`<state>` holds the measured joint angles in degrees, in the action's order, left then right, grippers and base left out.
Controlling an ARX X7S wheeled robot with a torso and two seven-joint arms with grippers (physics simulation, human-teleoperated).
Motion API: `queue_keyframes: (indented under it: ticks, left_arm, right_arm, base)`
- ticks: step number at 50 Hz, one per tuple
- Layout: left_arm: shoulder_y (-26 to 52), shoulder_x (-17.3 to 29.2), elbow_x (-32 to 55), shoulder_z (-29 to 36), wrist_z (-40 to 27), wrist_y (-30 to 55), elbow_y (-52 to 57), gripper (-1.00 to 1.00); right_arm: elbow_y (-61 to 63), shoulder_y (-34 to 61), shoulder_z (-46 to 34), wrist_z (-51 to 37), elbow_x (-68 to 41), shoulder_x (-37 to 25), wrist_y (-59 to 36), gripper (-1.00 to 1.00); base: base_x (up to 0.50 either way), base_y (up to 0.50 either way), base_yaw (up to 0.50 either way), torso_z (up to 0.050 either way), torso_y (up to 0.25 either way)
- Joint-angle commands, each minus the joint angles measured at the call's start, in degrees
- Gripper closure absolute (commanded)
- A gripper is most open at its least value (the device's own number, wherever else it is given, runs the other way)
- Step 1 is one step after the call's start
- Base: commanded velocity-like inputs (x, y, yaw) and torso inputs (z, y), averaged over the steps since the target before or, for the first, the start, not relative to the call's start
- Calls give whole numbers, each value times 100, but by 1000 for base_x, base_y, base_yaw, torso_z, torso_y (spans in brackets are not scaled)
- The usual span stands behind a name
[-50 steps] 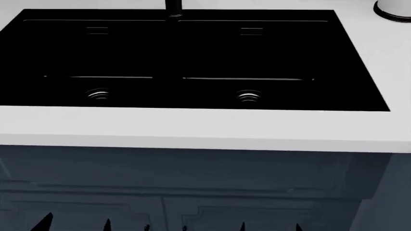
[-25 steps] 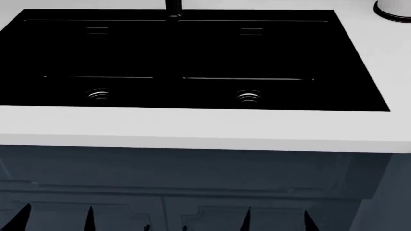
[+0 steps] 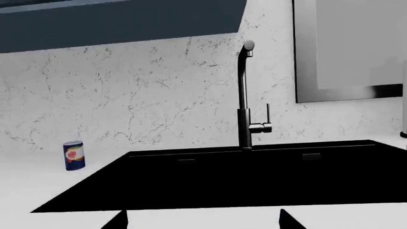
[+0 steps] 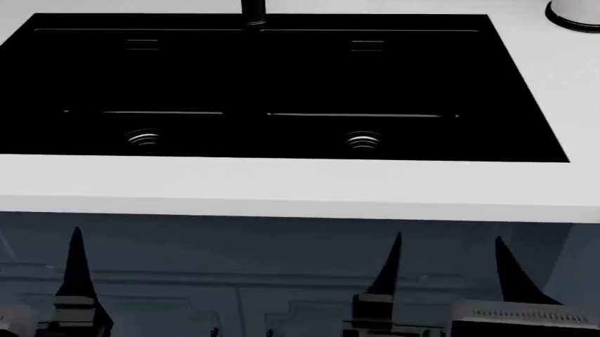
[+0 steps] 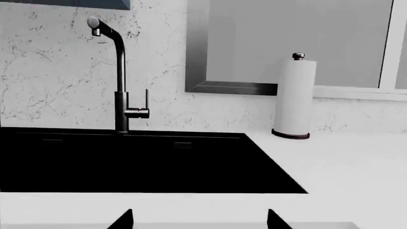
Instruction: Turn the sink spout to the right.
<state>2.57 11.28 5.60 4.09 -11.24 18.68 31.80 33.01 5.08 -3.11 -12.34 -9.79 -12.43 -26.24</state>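
The sink spout [image 3: 243, 95] stands upright behind the black double-basin sink [image 3: 190, 186], with its lever handle [image 3: 268, 114] on a side stub. It also shows in the right wrist view [image 5: 120, 76], and only its base shows in the head view [image 4: 253, 12]. The sink [image 4: 525, 105] has two ringed drains. My left gripper [image 3: 203, 215] is open and empty. Only one of its fingers [image 4: 77, 267] shows in the head view. My right gripper [image 4: 448, 242] is open and empty too. Both are in front of the counter's front edge, far from the spout.
White counter [image 4: 281, 186] rims the sink, with dark blue cabinet fronts [image 4: 235, 253] below it. A paper towel roll [image 5: 294, 95] stands at the back right. A blue can [image 3: 74, 155] stands at the back left. A window [image 5: 292, 43] is behind the counter.
Both grippers have risen from the bottom edge of the head view toward the counter's front edge. The spout has not moved.
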Motion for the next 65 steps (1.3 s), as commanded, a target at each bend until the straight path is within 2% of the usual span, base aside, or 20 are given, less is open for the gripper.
queue_keyframes:
  ticks: [1, 19, 37, 47, 65]
  left_arm:
    - [192, 167, 117, -160, -142, 692, 824, -100]
    - [788, 388, 348, -448, -247, 1589, 1556, -100]
    - [1292, 589, 578, -781, -306, 2267, 1980, -100]
    - [1408, 631, 644, -855, -329, 2350, 2022, -100]
    - [1384, 648, 668, -815, -366, 2277, 1974, -100]
  right_arm:
    - [816, 270, 166, -117, -205, -187, -777, -100]
    - [983, 409, 353, -212, -240, -338, -870, -100]
    - [1628, 1238, 681, -340, -534, -656, -2027, -100]
    - [1770, 1300, 752, -370, -480, -831, -2070, -100]
    - [1761, 1199, 747, -371, -545, -826, -1979, -100]
  base:
    - [0, 0, 0, 0, 0]
    - [0, 0, 0, 0, 0]
    - [0, 0, 0, 0, 0]
    - [21, 0, 0, 0, 0]
    - [345, 19, 0, 0, 0]
